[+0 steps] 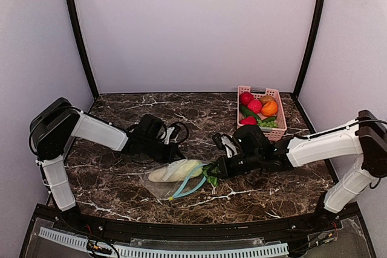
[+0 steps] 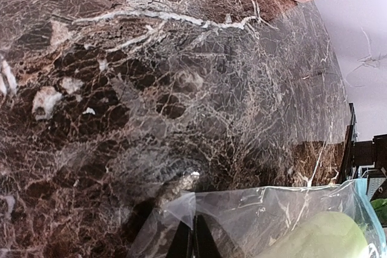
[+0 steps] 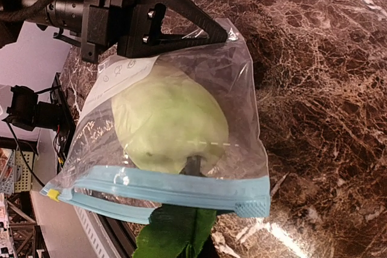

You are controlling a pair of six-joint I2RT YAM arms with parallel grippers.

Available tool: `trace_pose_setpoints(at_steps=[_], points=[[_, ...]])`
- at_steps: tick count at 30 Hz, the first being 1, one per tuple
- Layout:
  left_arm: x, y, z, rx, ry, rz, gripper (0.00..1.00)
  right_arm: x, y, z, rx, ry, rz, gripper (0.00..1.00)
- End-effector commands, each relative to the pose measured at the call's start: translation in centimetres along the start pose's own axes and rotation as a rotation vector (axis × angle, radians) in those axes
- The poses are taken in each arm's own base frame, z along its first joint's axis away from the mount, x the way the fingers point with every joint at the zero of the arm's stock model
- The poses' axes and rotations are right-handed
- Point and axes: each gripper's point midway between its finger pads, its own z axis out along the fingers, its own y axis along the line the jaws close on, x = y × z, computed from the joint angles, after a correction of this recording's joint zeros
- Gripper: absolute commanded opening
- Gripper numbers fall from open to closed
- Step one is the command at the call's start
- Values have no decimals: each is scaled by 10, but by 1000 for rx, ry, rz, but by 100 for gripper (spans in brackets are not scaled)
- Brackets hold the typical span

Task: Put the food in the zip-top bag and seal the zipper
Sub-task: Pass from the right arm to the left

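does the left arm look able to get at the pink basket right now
Probably not: the left gripper is shut on the zip-top bag's corner, and the pink basket sits at the far right, past the right arm.

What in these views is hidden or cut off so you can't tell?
- Right gripper: its fingertips hide behind the leafy vegetable in the right wrist view; grip unclear.
- Gourd: cut by the bottom edge, left wrist view.
- Basket contents: too small in the top view to name each.
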Motion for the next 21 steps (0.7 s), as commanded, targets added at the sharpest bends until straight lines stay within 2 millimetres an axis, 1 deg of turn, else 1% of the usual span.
trace_pose_setpoints(at_steps=[1,8,13,18,19,21], points=[[-5,-20,-11,63,-39,10,1,-13,12,11,-12,-19,-24,0],[-10,-29,-11,89,-70,0,1,-20,27,22,-27,-29,-32,0],[-13,-37,-10,104,-87,-5,1,-24,23,30,-2,-68,40,2],[-12,-39,-11,99,-96,-11,1,-29,16,33,26,-111,106,5],[-13,-38,-12,88,-100,-6,2,-30,16,33,30,-113,106,6],[-16,-36,-17,55,-109,12,12,-31,16,34,42,-108,101,6]])
